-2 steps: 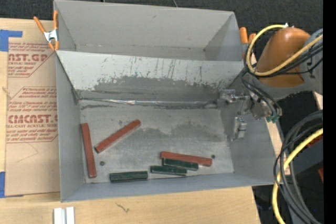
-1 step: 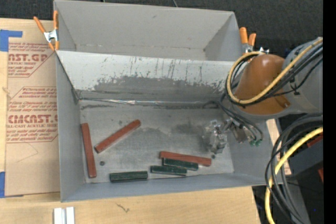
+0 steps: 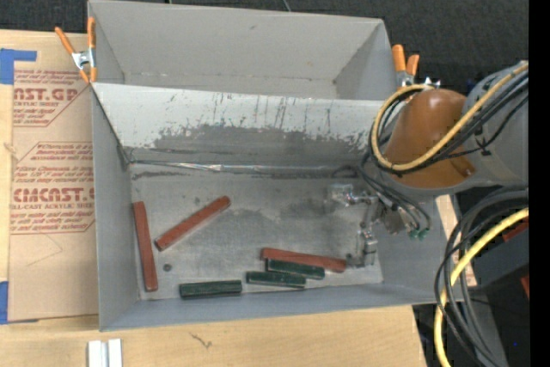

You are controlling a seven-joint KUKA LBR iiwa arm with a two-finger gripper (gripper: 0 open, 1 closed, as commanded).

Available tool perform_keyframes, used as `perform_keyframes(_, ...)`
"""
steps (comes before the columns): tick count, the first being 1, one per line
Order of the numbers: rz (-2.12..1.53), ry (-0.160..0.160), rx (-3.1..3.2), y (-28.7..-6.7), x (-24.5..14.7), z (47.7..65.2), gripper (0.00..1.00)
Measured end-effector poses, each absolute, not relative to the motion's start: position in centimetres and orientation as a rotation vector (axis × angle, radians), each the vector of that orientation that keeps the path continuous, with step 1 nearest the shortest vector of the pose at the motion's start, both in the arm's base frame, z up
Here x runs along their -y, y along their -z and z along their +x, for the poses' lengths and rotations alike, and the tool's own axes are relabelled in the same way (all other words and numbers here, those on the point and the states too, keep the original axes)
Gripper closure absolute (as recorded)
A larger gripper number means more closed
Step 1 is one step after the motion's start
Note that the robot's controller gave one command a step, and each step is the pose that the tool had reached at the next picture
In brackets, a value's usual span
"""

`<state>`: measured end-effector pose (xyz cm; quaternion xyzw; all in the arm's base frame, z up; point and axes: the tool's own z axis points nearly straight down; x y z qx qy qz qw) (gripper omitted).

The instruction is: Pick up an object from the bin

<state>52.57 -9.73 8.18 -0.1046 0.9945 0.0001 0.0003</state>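
Note:
My gripper (image 3: 354,226) hangs low over the bin floor at the right side, open, with nothing between its fingers. One metal finger (image 3: 342,197) points left and the other (image 3: 368,249) points down toward the front wall. Just left of the lower fingertip lies a red flat stick (image 3: 302,259), its right end close to that fingertip, though contact cannot be judged. Under that stick lie two short dark green sticks (image 3: 295,270) (image 3: 275,278), side by side.
Another dark green stick (image 3: 210,290) lies along the front wall. A red stick (image 3: 192,223) lies slanted at centre left, and a third red one (image 3: 144,245) runs along the left wall. The arm with its orange cover and cables hangs over the bin's right rim.

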Motion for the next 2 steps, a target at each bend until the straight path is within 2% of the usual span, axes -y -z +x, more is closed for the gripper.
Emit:
perform_keyframes(1,-0.329,0.000,-3.124,-8.2,9.7,52.6,0.00)
perform_keyframes(2,-0.378,0.003,-3.118,-7.7,7.4,53.5,0.00)
